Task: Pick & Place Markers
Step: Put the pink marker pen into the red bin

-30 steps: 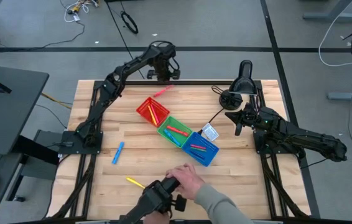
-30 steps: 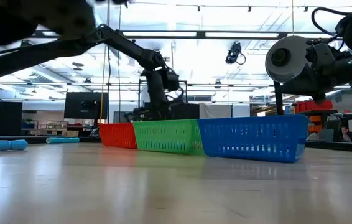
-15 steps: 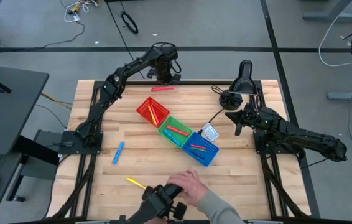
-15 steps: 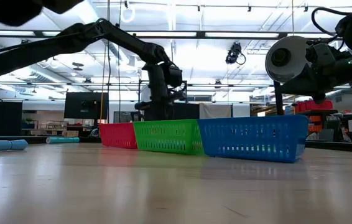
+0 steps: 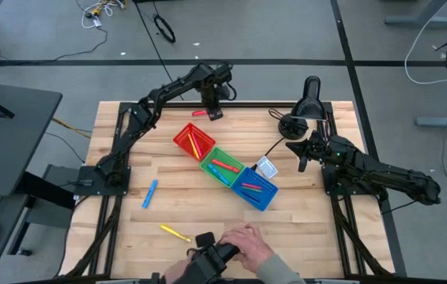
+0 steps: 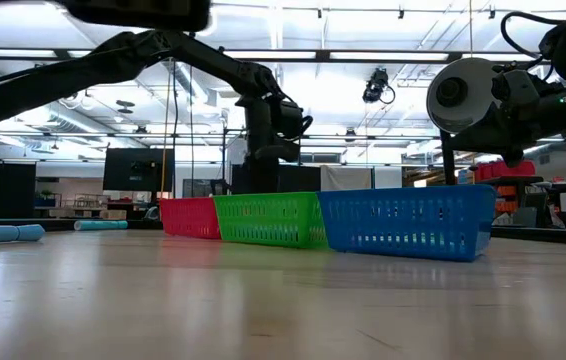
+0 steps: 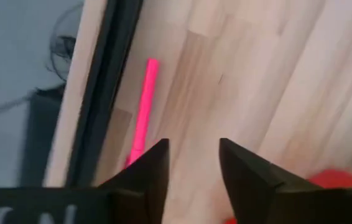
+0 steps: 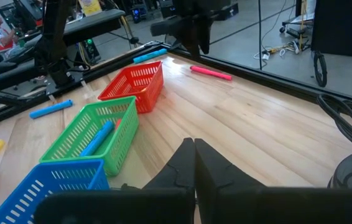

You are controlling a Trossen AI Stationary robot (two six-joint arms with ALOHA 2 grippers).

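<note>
Ideally the left gripper point(image 7: 191, 165), fingers apart near the table's point(image 5: 302, 213) far edge, shifts over the pink marker point(image 7: 143, 109) lying just beside it before descending, while the right gripper point(image 8: 194, 163), fingers together, waits by the right edge.

Looked like a robotics lab/workshop: bare grey floor point(image 5: 42, 31) w/ loose cables point(image 5: 163, 28) at 12 o'clock, exposed ceiling lights point(image 6: 363, 55), monitors point(image 6: 128, 168) & benches behind, wooden table point(image 5: 200, 209) on black frame, person point(image 8: 0, 30) at a desk.
</note>
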